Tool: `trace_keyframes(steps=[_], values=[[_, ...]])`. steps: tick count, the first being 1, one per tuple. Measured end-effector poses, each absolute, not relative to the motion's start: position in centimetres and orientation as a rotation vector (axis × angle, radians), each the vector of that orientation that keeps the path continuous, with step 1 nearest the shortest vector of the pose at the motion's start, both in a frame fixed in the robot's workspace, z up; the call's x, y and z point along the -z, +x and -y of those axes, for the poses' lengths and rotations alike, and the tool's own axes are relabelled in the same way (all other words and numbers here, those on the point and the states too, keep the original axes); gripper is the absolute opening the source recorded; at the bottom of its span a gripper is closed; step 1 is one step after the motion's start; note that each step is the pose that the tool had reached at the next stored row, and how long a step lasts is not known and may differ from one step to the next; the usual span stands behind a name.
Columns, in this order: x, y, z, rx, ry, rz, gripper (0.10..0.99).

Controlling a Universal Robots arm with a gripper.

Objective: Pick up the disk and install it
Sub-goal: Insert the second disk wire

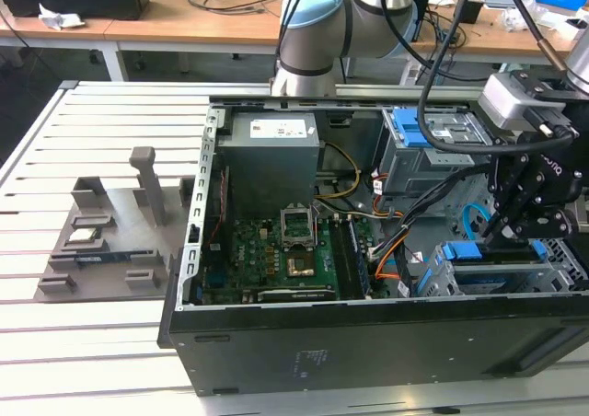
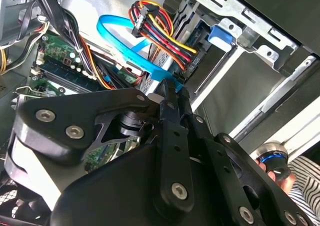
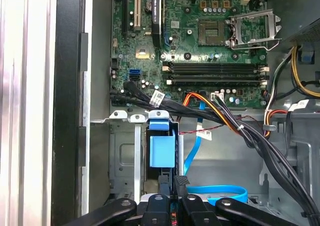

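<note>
Apparently mid-install: gripper (image 3: 172, 186) fingers pinched together on the blue edge of the disk (image 3: 162, 151), which stands on edge in the drive cage (image 1: 552, 273) at the case's (image 1: 368, 342) front corner. Seating step, by my read; calls for straight pressure, clear of the blue data cable (image 3: 225, 191).

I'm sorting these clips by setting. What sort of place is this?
Probably a robotics lab or workshop: an open computer case lies on a slatted metal table, and cluttered desks with cables stand behind the robot arm.
</note>
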State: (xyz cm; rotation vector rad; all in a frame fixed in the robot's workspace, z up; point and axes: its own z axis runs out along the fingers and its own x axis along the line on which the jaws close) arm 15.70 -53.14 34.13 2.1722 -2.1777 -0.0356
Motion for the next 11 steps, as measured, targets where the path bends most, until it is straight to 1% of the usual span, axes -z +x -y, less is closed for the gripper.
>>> trace_keyframes(steps=[6, 7, 8, 11], values=[[-33.85, 15.71, 53.16, 0.035, 2.172, 2.178, 0.161], [-33.85, 15.71, 53.16, 0.035, 2.172, 2.178, 0.169], [-33.84, 15.71, 53.16, 0.035, 2.172, 2.177, 0.235], [-34.83, 15.7, 52.86, 0.035, 2.172, 2.178, 0.235]])
